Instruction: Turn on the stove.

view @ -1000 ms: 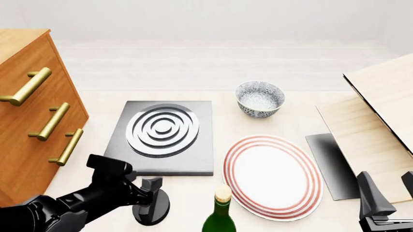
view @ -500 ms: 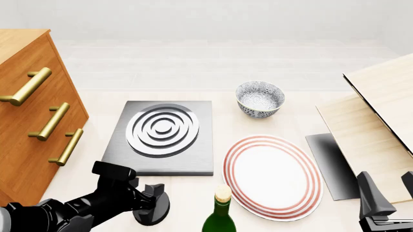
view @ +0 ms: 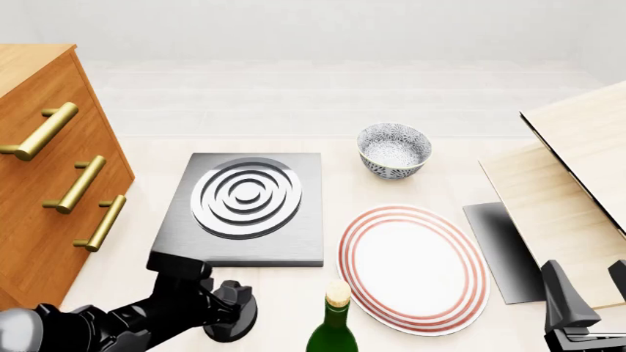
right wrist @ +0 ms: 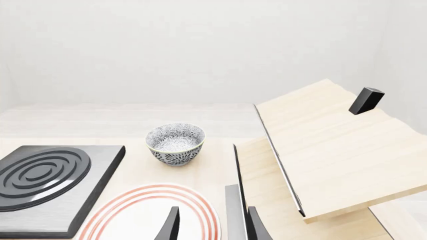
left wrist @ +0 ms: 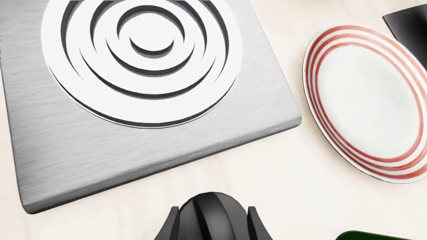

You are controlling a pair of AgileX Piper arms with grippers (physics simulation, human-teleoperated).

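The stove [view: 293, 242] is a dark grey square slab with a burner [view: 246, 196] of concentric silver rings, left of the table's middle. Its black round knob [view: 233, 323] stands on the table just in front of the slab. My left gripper [view: 231, 299] is open around the knob. In the left wrist view the knob [left wrist: 212, 212] sits between both fingers [left wrist: 172, 229], with the stove [left wrist: 80, 155] beyond it. My right gripper [view: 590, 290] is open and empty at the front right, far from the stove; the right wrist view [right wrist: 212, 227] shows nothing between its fingers.
A red-ringed white plate [view: 413, 268] lies right of the stove, a green bottle [view: 333, 330] stands in front of it next to the knob, and a patterned bowl [view: 393, 150] is behind. A wooden drawer chest [view: 49, 183] stands at the left, tilted wooden boards [view: 567, 183] at the right.
My left arm's wrist has dropped and swung a little around the knob while the gripper stayed on it. The right arm has not moved.
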